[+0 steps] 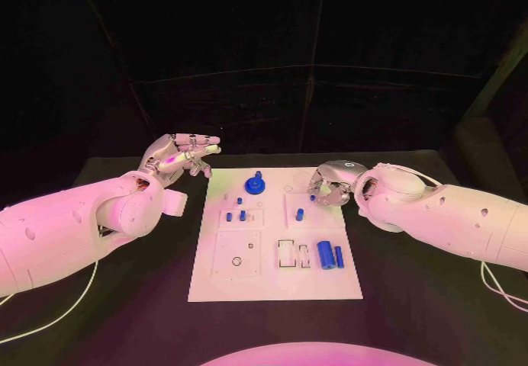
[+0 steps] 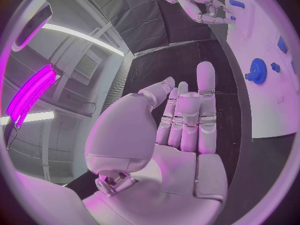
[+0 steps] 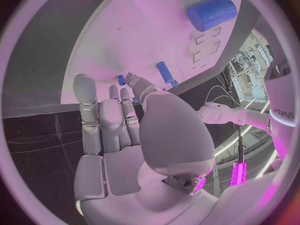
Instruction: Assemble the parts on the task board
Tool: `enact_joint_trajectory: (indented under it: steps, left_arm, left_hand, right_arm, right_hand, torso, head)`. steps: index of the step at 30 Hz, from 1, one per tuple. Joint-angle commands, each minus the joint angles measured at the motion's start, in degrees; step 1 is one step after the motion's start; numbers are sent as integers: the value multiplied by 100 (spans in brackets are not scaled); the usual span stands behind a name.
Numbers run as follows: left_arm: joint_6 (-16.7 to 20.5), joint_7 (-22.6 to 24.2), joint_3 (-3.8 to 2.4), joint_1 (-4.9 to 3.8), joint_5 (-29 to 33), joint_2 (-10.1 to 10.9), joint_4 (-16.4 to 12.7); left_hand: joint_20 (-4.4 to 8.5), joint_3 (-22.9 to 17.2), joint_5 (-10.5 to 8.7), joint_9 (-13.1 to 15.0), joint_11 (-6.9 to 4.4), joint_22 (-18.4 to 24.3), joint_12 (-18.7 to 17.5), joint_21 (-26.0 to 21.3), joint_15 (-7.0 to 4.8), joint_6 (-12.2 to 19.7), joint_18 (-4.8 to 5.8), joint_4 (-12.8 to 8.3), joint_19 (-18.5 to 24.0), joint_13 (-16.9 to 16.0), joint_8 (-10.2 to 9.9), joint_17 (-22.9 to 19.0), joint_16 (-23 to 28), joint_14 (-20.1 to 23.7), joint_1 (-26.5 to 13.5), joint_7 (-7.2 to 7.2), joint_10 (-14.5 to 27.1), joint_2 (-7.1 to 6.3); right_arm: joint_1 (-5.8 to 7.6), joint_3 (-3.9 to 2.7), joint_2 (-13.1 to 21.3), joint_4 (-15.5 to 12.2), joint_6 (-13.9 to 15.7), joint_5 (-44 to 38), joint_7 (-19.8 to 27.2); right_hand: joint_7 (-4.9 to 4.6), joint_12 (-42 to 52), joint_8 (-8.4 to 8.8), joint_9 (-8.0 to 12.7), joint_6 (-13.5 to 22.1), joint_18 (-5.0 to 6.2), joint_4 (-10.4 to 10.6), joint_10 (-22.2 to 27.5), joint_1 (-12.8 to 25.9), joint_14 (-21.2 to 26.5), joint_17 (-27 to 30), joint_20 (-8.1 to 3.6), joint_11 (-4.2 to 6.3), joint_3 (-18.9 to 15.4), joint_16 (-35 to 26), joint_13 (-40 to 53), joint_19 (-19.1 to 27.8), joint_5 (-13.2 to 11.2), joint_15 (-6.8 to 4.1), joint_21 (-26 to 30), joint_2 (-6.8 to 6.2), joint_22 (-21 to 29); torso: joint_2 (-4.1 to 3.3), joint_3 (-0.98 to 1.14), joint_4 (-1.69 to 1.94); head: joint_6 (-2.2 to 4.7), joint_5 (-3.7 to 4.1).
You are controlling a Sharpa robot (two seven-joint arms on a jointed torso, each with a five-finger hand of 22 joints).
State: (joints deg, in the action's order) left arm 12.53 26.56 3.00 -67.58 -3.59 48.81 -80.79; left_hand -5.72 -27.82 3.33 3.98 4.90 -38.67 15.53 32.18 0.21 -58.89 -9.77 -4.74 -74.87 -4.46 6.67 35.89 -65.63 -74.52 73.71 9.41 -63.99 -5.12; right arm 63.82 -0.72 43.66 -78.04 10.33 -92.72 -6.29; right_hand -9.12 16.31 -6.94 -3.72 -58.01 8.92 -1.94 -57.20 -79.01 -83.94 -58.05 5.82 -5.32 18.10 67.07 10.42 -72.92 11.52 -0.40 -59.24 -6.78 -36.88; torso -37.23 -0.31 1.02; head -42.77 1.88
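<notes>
While the board [image 1: 275, 274] lies mid-surface with blue parts [image 1: 326, 253] on it, the left hand [image 1: 176, 158] hovers empty beside its far-left corner, fingers extended; the right hand [image 1: 331, 185], fingers apart, hangs over its far-right edge.

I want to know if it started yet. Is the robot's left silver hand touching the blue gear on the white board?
Apart. In the head view the left hand is raised off the white task board, with white board between it and the round blue gear.

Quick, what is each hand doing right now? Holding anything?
Left hand: open, holding nothing, off the task board.
Right hand: cannot tell; its fingers curl over the board near a small blue part.
</notes>
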Motion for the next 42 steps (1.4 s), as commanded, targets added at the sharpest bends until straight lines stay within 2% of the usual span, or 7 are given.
enact_joint_trajectory:
  steps: [1,13,23,26,32,38,42]
  left_arm:
    - [-116,135,0,-2,236,-9,-24]
    - [-139,102,1,6,244,-18,-40]
    - [-157,90,1,9,245,-24,-48]
    - [-158,89,1,9,245,-23,-47]
    - [-149,81,1,9,245,-17,-44]
    - [-145,68,1,10,245,-17,-22]
    - [-146,59,1,10,245,-20,0]
  left_hand:
    - [3,45,9,-5,10,8,23,-27,-12,-45,-69,-8,45,-6,39,-28,34,56,-42,-9,-35,32]
    - [2,68,10,-7,16,22,32,-50,-8,-37,-67,-4,65,-7,39,-101,74,102,-45,0,-24,35]
    - [1,79,10,-9,21,28,35,-61,-5,-29,-66,-2,73,-6,37,-129,89,121,-48,6,-15,37]
    - [1,79,10,-9,21,28,35,-61,-5,-29,-66,-2,73,-6,37,-129,89,121,-48,6,-15,37]
    - [0,85,10,-10,24,34,36,-70,-3,-23,-65,-2,79,-6,36,-152,101,136,-45,10,-7,40]
    - [-2,91,10,-11,28,38,38,-76,0,-17,-64,1,83,-5,34,-156,104,142,-47,16,0,44]
    - [-3,97,10,-12,32,42,39,-81,3,-9,-64,2,86,-4,31,-164,108,149,-48,22,7,44]
  right_arm:
    - [-3,-1,-36,33,-147,-173,-50]
    - [-36,1,-164,179,-318,-223,-68]
    - [-59,1,-228,215,-281,-272,-99]
    - [-63,1,-233,211,-167,-293,-122]
    - [-69,1,-229,174,259,-344,-168]
    - [-71,0,-185,101,542,-366,-178]
    - [-71,-1,-89,-40,747,-316,-133]
  right_hand:
    - [-25,-29,48,-7,21,-23,-9,-37,-40,-116,-77,12,-17,78,82,-53,-59,-12,55,-71,-3,-81]
    - [-3,-56,54,-21,-197,-61,-65,-310,-72,-158,-318,-5,19,407,321,-302,-165,-90,28,-300,76,-386]
    - [132,43,-64,-62,-611,-139,-123,-773,-117,-193,-434,-90,161,735,477,-401,-341,-435,-80,-666,269,-926]
    - [159,60,-91,-72,-699,-156,-140,-866,-121,-195,-429,-113,193,799,491,-410,-379,-520,-101,-746,307,-1044]
    - [208,77,-132,-90,-839,-191,-183,-1028,-101,-200,-442,-155,247,891,532,-418,-449,-553,-144,-901,311,-1277]
    - [215,63,-128,-89,-858,-199,-206,-1056,-99,-199,-436,-168,256,941,540,-426,-461,-534,-154,-938,308,-1326]
    - [214,51,-122,-87,-862,-200,-220,-1065,-92,-198,-433,-173,256,968,544,-433,-461,-507,-155,-949,296,-1336]
  torso:
    - [-4,3,0]
    - [1,4,-9]
    - [3,3,-10]
    - [4,4,-9]
    - [0,5,-11]
    - [7,5,-15]
    - [10,7,-18]
  head:
    - [-5,-6]
    - [-35,-9]
    - [-46,-22]
    - [-49,-19]
    - [-57,-20]
    - [-48,-23]
    - [-44,-29]
